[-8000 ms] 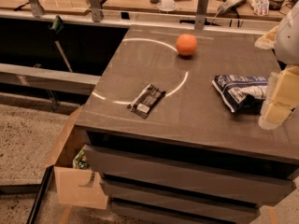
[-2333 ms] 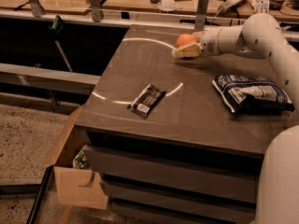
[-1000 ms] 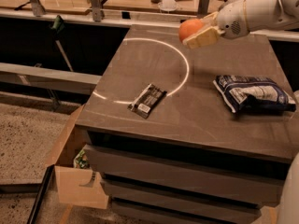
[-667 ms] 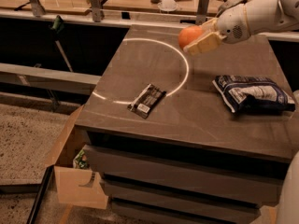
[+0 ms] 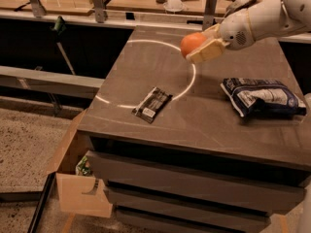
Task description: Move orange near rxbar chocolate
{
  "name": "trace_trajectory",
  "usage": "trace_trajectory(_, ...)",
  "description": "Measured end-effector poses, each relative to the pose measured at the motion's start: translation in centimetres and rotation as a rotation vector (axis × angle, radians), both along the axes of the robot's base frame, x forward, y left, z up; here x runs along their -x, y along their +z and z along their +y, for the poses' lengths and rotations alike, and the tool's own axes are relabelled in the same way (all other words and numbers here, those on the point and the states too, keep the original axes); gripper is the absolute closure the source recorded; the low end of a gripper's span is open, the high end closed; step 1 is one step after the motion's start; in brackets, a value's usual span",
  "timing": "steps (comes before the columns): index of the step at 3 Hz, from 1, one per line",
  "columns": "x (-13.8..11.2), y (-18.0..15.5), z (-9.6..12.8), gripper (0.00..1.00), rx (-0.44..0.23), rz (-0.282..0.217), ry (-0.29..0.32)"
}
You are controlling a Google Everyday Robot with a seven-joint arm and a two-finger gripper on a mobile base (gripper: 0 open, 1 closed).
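Dark grey cabinet top (image 5: 204,125), drawers (image 5: 194,178) stacked below. Speckled floor (image 5: 24,144) at left, cluttered wooden bench (image 5: 146,1) behind. Thin white arc (image 5: 192,79) curving across top.

Orange (image 5: 190,41): small, round, smooth, uniformly bright, right side partly covered by fingers. Held in air over far middle of top, above arc's upper right bend, clear of surface.

Rxbar (image 5: 152,104): thin flat black wrapper, small white label patch at near end. Lying flat and skewed on front-left part of top, on arc's lower stretch. Well apart from orange, nearer camera and to left.

Gripper (image 5: 197,46): clamped on orange, cream fingers (image 5: 208,50) pressing from below-right and from behind. Pointing left across top. Arm (image 5: 257,21): white, entering from upper right edge, roughly level, dipping slightly toward gripper.

Bag (image 5: 262,97): blue-and-white, puffy, lying on right side of top, below arm, apart from both orange and rxbar. Open cardboard box (image 5: 80,178) on floor at cabinet's front-left corner, something green inside. Between orange and rxbar: top surface and arc line only.
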State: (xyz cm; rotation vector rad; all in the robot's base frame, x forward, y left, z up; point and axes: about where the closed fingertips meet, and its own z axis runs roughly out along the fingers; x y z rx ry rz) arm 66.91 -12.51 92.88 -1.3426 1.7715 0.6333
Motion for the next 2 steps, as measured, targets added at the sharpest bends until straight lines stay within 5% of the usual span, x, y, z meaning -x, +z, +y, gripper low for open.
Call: trace_trajectory(2, 5.9, -4.9, 4.3, 1.00, 0.026, 0.036, 0.035)
